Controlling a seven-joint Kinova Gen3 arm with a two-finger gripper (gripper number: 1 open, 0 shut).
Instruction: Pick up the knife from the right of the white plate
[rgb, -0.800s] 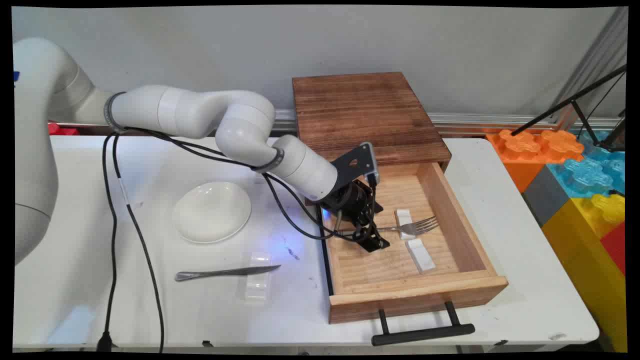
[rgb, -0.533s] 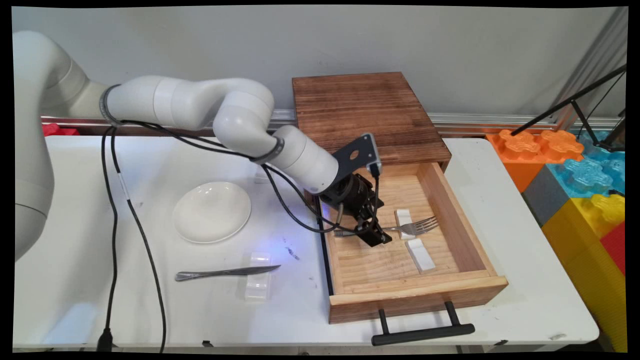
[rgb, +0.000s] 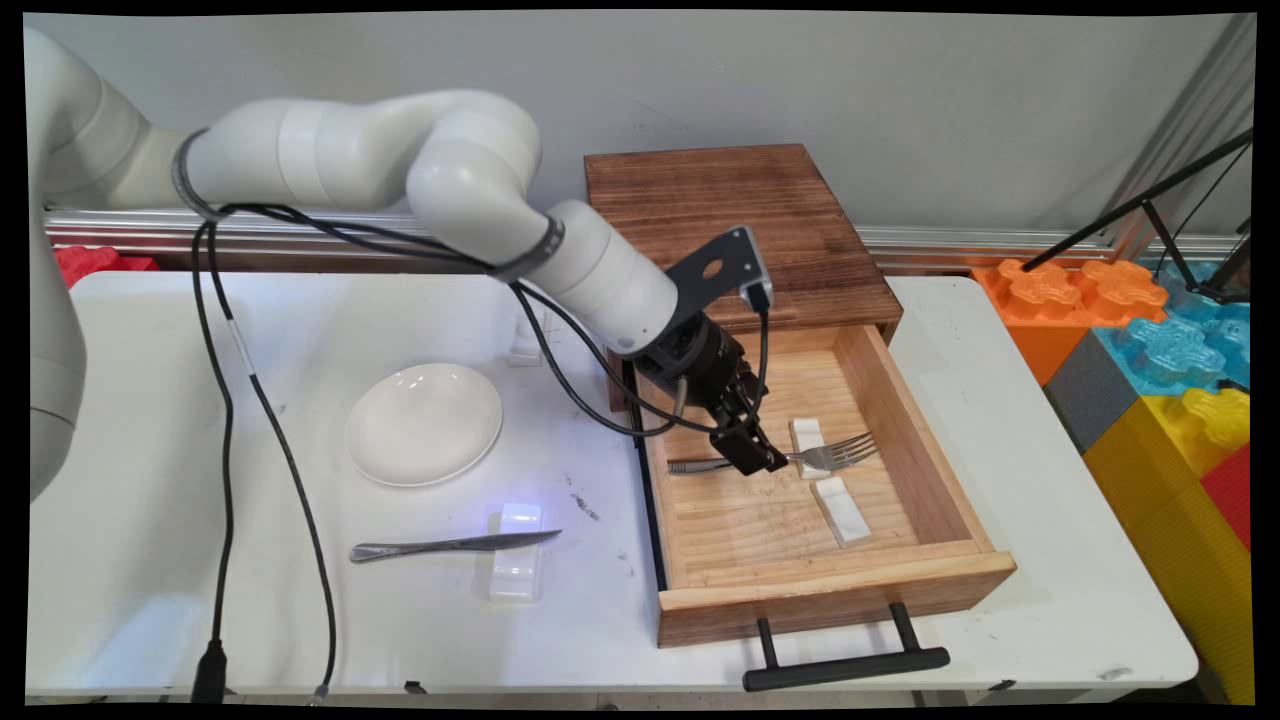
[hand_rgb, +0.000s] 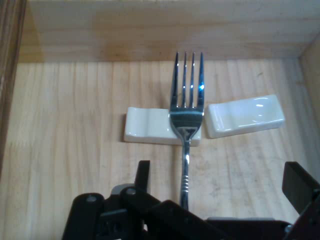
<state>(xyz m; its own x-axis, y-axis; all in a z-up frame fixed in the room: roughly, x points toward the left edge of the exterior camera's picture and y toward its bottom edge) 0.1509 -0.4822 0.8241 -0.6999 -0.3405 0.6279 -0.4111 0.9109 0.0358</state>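
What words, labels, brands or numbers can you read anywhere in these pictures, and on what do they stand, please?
None can be read.
The fork, the two white rests and the wooden drawer bear no lettering.
The plate, the knife and the toy blocks show none either.
The end effector and the arm carry no legible marking in these views.
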